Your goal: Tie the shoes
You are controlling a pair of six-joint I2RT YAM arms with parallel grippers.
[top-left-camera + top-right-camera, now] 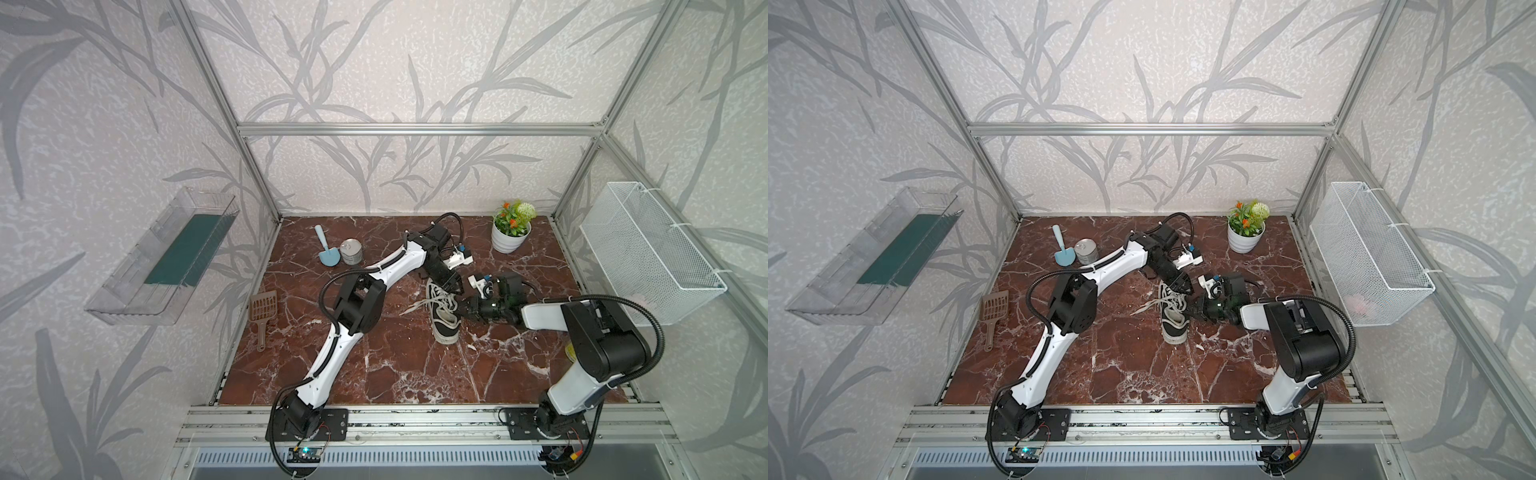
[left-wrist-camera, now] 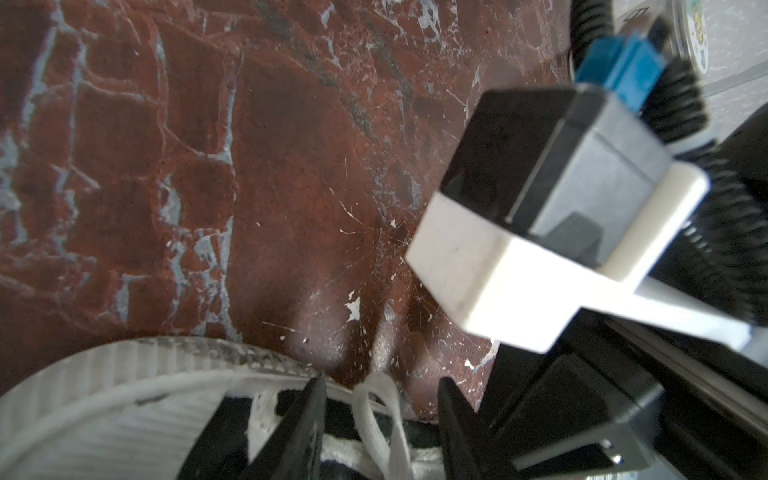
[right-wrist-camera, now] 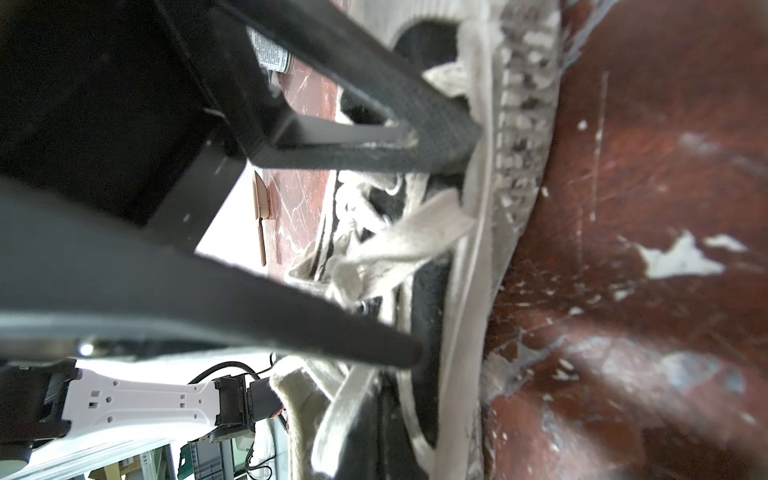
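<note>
The shoe (image 1: 444, 326) is not yet tied, and the step in hand looks like taking hold of a lace loop so that a knot can be drawn. The left gripper (image 2: 381, 390) hangs over the laced part with its jaws apart. A white lace loop (image 2: 376, 415) stands between its two fingers (image 2: 307, 419), clear of both, so nothing is gripped there yet. The right gripper (image 1: 464, 308) reaches in from the side, just beside the left one, with its jaws apart. Its tip sits against the lacing, but no strand is pinched in it. Under both tips lie the crossed laces, and from there the black upper runs on toward the front edge of the table (image 1: 374, 365). One loose lace end (image 1: 411, 309) trails off the shoe onto the marble on the side away from the right gripper. The next move probably calls for the left jaws to meet squarely on the loop, low enough not to slip off. A pull away from the right gripper would follow, without dragging the shoe along.
</note>
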